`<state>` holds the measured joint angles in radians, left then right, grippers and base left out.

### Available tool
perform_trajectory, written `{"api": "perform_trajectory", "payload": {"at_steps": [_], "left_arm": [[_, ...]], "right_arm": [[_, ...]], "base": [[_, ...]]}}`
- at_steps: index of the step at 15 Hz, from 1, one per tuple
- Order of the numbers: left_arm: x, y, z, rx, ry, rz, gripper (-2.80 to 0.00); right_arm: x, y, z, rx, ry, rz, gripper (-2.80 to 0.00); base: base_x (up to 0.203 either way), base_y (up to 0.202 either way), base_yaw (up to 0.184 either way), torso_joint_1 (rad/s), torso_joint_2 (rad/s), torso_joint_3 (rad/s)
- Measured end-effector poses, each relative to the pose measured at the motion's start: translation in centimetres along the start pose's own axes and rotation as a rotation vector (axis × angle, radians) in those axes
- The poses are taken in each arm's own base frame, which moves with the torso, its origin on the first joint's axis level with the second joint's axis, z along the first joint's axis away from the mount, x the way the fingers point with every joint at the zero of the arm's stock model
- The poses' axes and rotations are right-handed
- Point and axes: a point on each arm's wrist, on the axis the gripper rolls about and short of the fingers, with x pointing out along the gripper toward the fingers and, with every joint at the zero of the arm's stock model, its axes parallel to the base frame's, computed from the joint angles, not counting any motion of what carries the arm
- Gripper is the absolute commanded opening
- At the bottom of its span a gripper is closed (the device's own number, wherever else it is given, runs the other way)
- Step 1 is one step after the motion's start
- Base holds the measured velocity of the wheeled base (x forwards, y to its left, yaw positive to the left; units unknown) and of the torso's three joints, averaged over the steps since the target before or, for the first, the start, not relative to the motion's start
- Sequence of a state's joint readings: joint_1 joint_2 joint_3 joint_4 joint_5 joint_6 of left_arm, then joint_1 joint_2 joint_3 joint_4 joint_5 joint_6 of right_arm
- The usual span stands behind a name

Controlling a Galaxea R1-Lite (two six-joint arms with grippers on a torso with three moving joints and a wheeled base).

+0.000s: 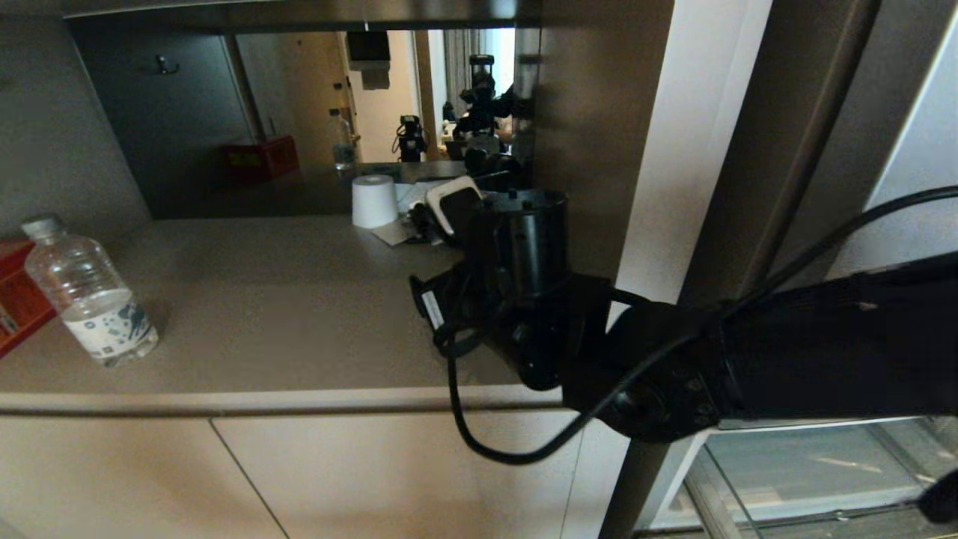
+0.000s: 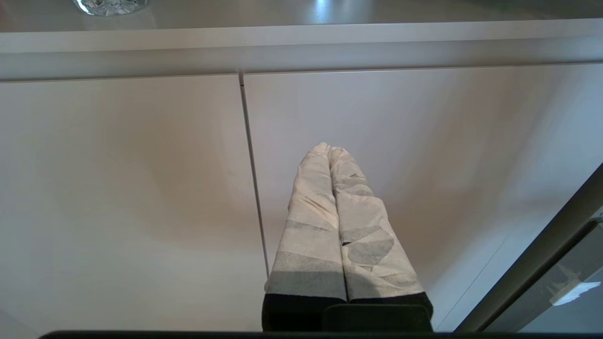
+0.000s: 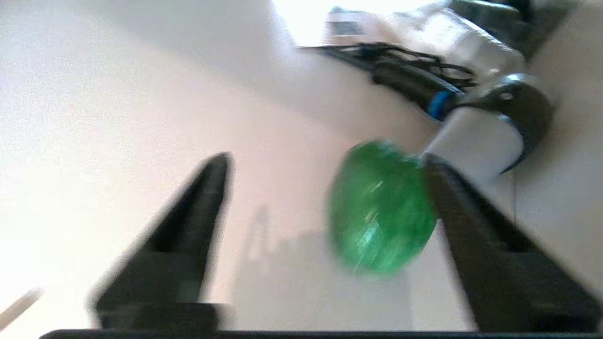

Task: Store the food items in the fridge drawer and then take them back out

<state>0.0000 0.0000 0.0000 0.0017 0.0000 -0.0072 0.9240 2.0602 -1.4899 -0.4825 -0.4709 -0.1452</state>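
I see the beige counter [image 1: 262, 314] beside the fridge, my right gripper [image 3: 325, 165] above it with jaws spread wide; the green bell pepper [image 3: 381, 212] sits between them, against one finger; my left gripper [image 2: 330, 153], pressed closed, faces the cabinet doors [image 2: 141, 197]

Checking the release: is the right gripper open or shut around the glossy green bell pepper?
Open: the right gripper jaws stand wide apart, the glossy green bell pepper beside one finger, the other clear.
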Motion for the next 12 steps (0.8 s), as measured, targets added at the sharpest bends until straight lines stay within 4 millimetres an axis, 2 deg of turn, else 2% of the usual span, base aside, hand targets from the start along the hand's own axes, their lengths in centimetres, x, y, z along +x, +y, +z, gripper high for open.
{"api": "perform_trajectory", "payload": {"at_steps": [3, 7, 12], "left_arm": [[0.0, 0.0, 0.0, 0.000, 0.000, 0.000, -2.80], [0.0, 0.0, 0.0, 0.000, 0.000, 0.000, -2.80], [0.0, 0.0, 0.0, 0.000, 0.000, 0.000, -2.80]], "right_arm": [[-4.7, -1.2, 1.5, 0.001, -0.011, 0.033, -2.80], [-12.0, -5.0, 2.9, 0.023, -0.049, 0.045, -2.80], [-21.6, -9.8, 1.7, 0.047, -0.116, 0.113, -2.80]], "base": [[0.000, 0.000, 0.000, 0.000, 0.00, 0.000], [0.000, 0.000, 0.000, 0.000, 0.00, 0.000], [0.000, 0.000, 0.000, 0.000, 0.00, 0.000]]}}
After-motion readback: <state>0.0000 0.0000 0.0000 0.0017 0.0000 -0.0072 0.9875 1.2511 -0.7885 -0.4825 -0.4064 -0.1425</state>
